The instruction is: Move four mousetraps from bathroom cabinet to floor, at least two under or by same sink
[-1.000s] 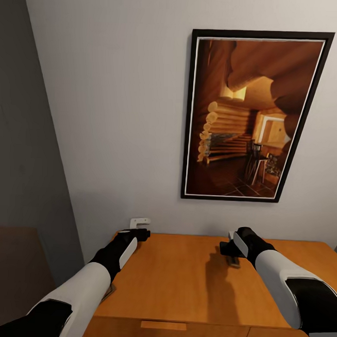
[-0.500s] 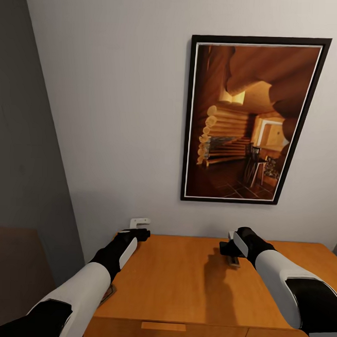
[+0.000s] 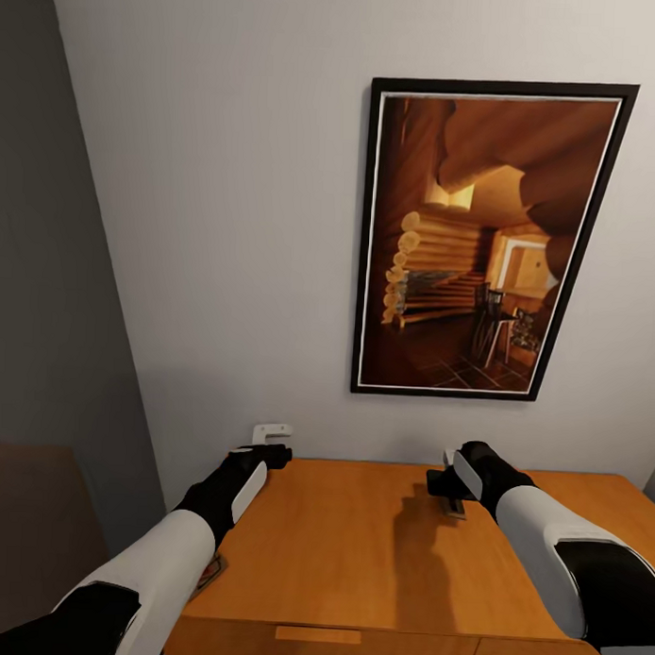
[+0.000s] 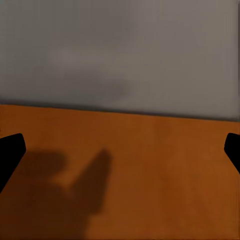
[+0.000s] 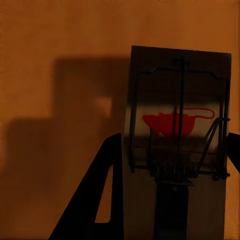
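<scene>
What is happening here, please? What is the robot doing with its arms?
The robot stands at the cabinet, both arms reaching over its flat top toward the wall. The right gripper holds a mousetrap up above the top. The left gripper is open, near the back left corner. Another mousetrap peeks out beside the left forearm. A framed picture hangs above.

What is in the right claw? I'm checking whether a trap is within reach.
A flat tan mousetrap with dark wire and a red mark is held above the orange-brown wooden cabinet top, between the right claw fingers. Its near end is covered by the claw.
</scene>
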`<state>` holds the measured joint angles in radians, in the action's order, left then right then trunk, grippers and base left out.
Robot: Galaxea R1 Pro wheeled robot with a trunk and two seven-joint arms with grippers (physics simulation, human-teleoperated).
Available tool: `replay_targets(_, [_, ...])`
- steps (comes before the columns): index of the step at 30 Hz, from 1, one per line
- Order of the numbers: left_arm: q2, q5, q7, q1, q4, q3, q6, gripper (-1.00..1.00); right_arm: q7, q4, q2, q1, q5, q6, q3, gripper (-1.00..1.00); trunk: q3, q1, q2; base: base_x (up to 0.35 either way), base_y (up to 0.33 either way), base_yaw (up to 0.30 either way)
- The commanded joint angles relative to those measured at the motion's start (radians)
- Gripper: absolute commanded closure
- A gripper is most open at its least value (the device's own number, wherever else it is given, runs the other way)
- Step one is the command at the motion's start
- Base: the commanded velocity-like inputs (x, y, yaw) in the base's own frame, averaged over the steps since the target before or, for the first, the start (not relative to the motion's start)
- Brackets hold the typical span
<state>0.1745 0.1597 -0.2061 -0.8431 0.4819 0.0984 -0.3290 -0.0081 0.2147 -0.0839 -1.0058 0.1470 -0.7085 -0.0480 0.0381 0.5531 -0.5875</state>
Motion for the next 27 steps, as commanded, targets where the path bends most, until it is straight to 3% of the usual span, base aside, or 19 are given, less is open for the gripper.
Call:
replay_targets(1, [0.0,0.011,-0.009,-0.001,0.001,0.004,-0.004,-1.0,0.002,0.002,-0.001,-0.001,0.009,-0.005,-0.004,1.0,-0.001,-0.003,0.006,0.0,0.0,0.0])
replay_targets(27, [0.0,0.011,-0.009,-0.001,0.001,0.004,-0.004,-1.0,0.002,0.002,-0.001,-0.001,0.006,-0.005,-0.004,1.0,-0.083,-0.103,0.188,0.0,0.0,0.0])
